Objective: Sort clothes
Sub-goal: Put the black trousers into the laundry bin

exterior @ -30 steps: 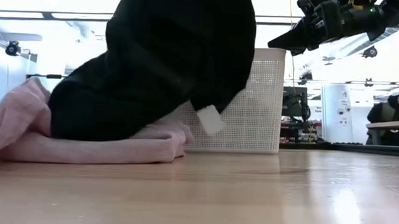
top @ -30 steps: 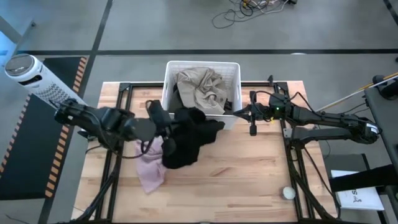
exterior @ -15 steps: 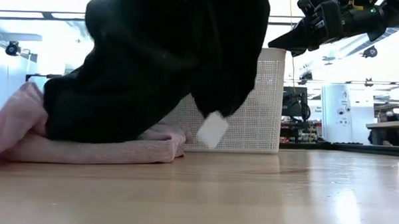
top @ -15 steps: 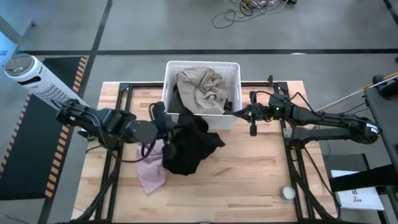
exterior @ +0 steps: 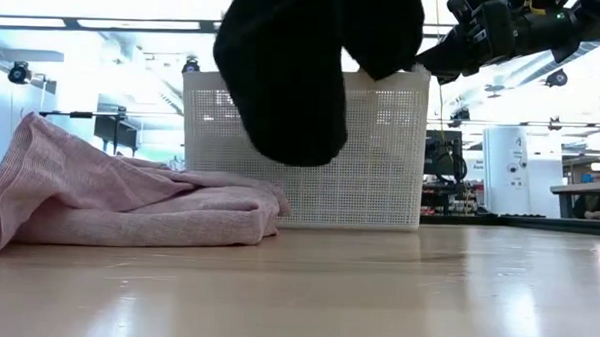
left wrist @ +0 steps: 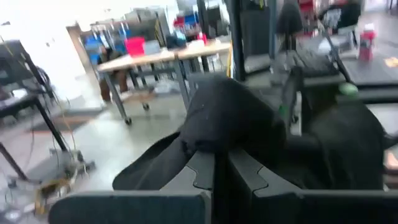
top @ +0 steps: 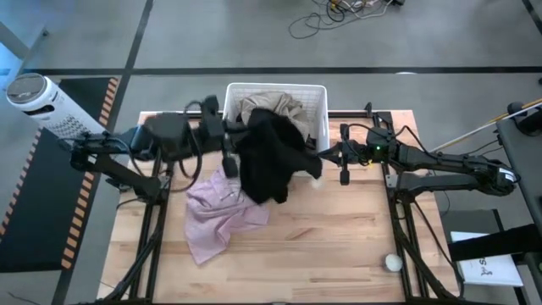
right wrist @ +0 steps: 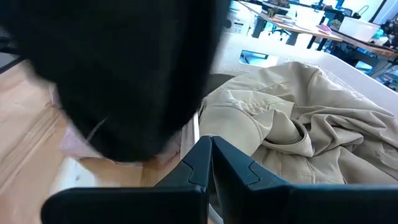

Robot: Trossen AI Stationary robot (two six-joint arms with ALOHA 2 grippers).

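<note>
High view: white lattice basket (top: 318,100) at upper centre of the desk (top: 339,246); khaki garment (top: 262,105) inside it; black garment (top: 269,157) hangs from the left end effector (top: 230,135), over the basket's front rim and clear of the desk; pink shirt (top: 216,212) lies spread on the desk at lower left of the basket; right end effector (top: 326,154) sits just right of the basket, fingers together, holding nothing; a small white ball (top: 393,263) at lower right of the desk.

Versus a second ago: left arm has swung up toward the basket, black garment went with it and now overlaps the basket; pink shirt is uncovered; right arm unchanged.

Low view: basket (exterior: 380,161) at centre; black garment (exterior: 293,78) dangles in front of its upper wall, clear of the desk (exterior: 376,291); earlier it was piled on the pink shirt (exterior: 129,203), which now lies alone at left; right end effector (exterior: 424,63) at upper right, by the basket's top corner.

Left wrist view: left end effector (left wrist: 221,171) clamped on the black garment (left wrist: 230,118), fabric bunched over the fingers.

Right wrist view: right end effector (right wrist: 208,152) closed and empty; khaki garment (right wrist: 292,124) in the basket (right wrist: 258,46) ahead; black garment (right wrist: 124,68) fills the upper left.
</note>
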